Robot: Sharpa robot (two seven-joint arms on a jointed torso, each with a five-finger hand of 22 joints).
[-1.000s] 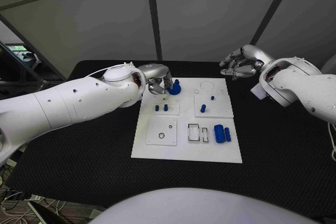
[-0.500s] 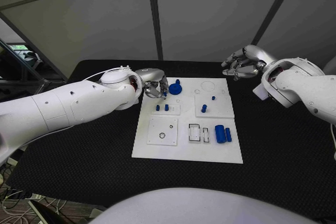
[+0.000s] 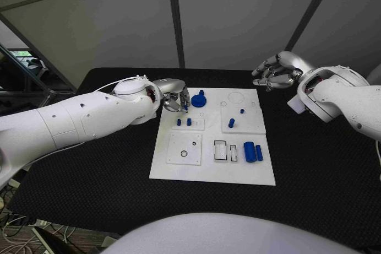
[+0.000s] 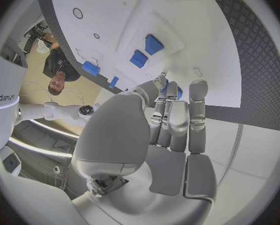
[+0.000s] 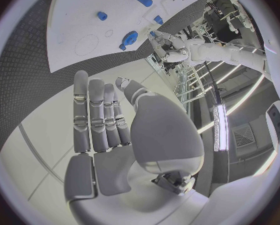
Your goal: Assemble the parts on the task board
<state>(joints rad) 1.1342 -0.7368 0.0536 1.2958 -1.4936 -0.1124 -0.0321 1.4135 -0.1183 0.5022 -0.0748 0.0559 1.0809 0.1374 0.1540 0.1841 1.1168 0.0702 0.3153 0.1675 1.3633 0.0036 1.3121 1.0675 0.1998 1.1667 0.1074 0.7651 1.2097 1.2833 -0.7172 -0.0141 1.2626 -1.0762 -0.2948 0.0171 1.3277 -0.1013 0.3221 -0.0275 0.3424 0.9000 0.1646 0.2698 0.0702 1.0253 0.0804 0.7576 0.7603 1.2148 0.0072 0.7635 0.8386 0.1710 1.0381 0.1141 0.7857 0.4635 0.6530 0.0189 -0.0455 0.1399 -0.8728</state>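
The black table spans the lower two thirds of the head view, and the white rectangular task board lies at its centre. The left hand, silver and many-fingered, sits at the board's upper left corner, just beside a round blue disc-shaped part with a stem. In the left wrist view its fingers lie straight and close together with a small blue peg between their tips; whether a fingertip touches the disc I cannot tell, since the fingers cover that spot. The right hand hangs above the table past the board's upper right corner, well apart from every part, its fingers extended side by side and holding nothing.

Next in size are two blue cylinders lying side by side at the board's lower right, beside two empty rectangular slots. A short blue peg stands at the board's centre right, and two small blue pegs stand left of it. A tiny blue stud sits near the upper right.

The disc appears seated but is close to the left hand, so a careless sweep by that hand could tip or drag it. The loose cylinders could roll if the board is jolted. Their slots are narrow, so a tilted insertion may jam.
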